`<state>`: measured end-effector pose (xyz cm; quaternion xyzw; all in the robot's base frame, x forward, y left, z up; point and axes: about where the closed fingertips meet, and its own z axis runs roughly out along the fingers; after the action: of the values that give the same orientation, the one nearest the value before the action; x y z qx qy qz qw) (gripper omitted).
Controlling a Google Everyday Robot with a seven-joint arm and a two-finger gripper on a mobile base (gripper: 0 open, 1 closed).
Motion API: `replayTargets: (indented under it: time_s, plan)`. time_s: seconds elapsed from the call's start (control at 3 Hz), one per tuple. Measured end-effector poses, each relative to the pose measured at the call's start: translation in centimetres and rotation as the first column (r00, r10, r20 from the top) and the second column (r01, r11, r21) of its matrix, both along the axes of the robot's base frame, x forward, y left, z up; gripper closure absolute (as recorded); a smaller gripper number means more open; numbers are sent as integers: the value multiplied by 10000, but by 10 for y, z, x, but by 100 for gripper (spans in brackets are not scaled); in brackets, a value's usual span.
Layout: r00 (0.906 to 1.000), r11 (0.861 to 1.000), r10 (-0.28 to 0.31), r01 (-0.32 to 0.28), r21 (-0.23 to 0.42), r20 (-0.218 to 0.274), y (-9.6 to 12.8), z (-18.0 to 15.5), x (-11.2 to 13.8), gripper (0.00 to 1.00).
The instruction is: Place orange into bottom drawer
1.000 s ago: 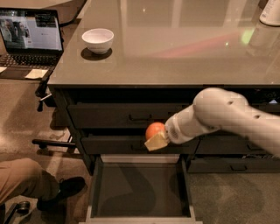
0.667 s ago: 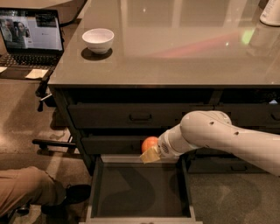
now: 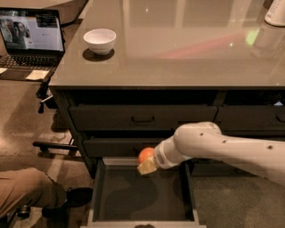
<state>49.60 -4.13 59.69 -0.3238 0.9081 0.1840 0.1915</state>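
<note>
The white arm [image 3: 222, 144] reaches in from the right, low in front of the drawer stack. Its thick forearm slopes slightly up to a rounded bend, then drops leftward and down through the wrist. At the end of it the claw [image 3: 147, 165] points down and to the left, level with the front of the middle drawer [image 3: 116, 147]. Its pale fingers [image 3: 148, 168] are clamped on the orange [image 3: 144, 154], which sits at the upper left of the claw, held in the air.

The orange hangs over the back edge of the bottom drawer [image 3: 95, 196], touching neither the floor nor the rim. That drawer is pulled well out, with a dark floor and a pale rim, and the arm's shadow falls across the floor.

The two drawers above it are shut, and the top drawer [image 3: 143, 119] shows a rectangular pull handle. More dark drawer fronts [image 3: 249, 118] sit to the right, behind the arm.

On the glossy bench [image 3: 178, 53] a white bowl [image 3: 99, 40] stands near the left end, well apart from the arm. A white container [image 3: 275, 13] shows partly at the far right corner.

To the left, on a lower surface, an open laptop [image 3: 29, 40] shows a window with figures in it. I can't make out any words on the screen. A pale note [image 3: 37, 75] lies on its front edge, and I can't read any writing there either.

Someone's leg [image 3: 26, 191] in tan trousers and a dark shoe [image 3: 73, 198] rest on the floor just left of the open drawer.
</note>
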Motion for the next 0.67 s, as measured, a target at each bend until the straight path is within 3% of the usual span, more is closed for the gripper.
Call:
replayTargets:
  time_s: [0.33, 0.67]
  plan:
    - [9981, 9993, 361, -359, 53, -493, 20, -72, -11, 100]
    - [9951, 9994, 307, -293, 161, -945, 37, -148, -26, 100]
